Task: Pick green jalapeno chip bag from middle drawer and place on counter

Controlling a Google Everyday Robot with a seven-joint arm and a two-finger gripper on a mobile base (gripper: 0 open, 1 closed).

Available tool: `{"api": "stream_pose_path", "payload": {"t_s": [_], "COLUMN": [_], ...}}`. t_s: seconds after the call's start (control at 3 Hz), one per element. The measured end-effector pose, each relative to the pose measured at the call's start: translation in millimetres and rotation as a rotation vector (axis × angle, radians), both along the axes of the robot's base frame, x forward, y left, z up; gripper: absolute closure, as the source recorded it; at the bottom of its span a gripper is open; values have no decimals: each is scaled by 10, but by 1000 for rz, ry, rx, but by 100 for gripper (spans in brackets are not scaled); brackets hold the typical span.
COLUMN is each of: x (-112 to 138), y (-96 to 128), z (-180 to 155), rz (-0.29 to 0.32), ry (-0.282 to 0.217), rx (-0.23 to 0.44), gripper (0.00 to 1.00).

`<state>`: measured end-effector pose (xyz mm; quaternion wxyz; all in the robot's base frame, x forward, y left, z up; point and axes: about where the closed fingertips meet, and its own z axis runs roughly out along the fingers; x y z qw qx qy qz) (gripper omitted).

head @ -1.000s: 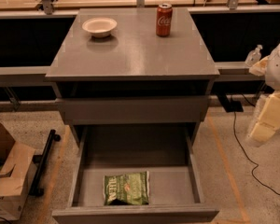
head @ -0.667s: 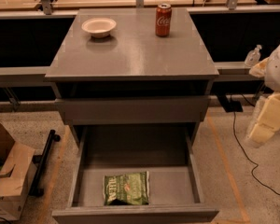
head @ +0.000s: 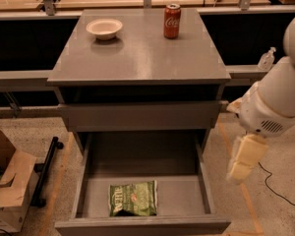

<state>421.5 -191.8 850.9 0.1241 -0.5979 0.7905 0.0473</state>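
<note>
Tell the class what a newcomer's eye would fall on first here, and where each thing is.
The green jalapeno chip bag lies flat near the front of the open middle drawer. At the back of the counter stand a red soda can and a white bowl. The gripper hangs to the right of the drawer, outside it.

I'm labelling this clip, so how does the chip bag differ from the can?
The chip bag is green and lies flat in the open drawer; the can is red and stands upright on the counter. The bag is wide and crinkly, the can narrow and smooth. Neither is held: the gripper hangs to the right of the drawer, apart from both.
</note>
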Motion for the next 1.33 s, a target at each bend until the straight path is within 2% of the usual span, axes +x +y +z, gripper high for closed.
{"api": "stream_pose_path", "payload": {"t_s": [0.33, 1.0, 1.33], "x": [-53, -71, 119], "y": [288, 309, 617], "z": [-702, -840, -1046], "rz": [22, 6, 47], "ry": [68, 74, 45], "rx": [39, 61, 60], "gripper": [0, 0, 0]}}
